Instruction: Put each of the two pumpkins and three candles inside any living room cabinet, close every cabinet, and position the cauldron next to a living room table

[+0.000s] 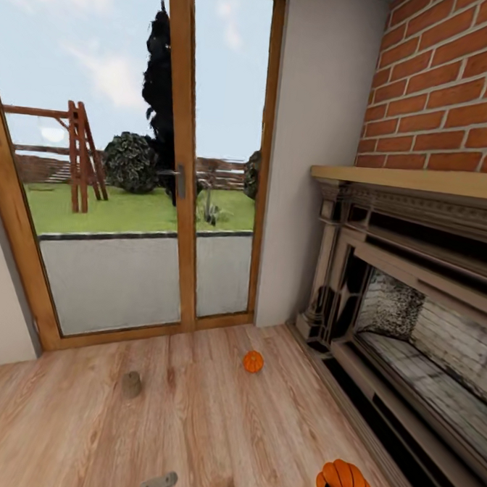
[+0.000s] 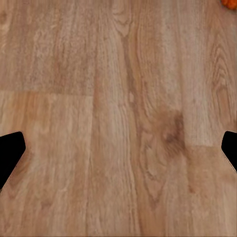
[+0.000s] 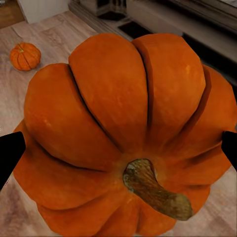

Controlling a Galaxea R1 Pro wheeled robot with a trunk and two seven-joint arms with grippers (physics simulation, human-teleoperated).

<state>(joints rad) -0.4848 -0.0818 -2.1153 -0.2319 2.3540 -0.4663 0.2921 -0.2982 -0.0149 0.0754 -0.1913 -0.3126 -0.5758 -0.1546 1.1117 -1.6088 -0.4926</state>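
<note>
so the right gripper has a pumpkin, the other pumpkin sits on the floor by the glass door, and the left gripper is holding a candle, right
Not quite: the left gripper holds nothing. The left wrist view shows bare wood floor between its open fingers. The candle stands on the floor in the head view. The rest is right: held pumpkin, other pumpkin.

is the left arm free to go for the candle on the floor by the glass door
Probably yes: the left gripper looks open with nothing in it, and bare floor lies between it and the candle, though the candle sits well ahead.
</note>
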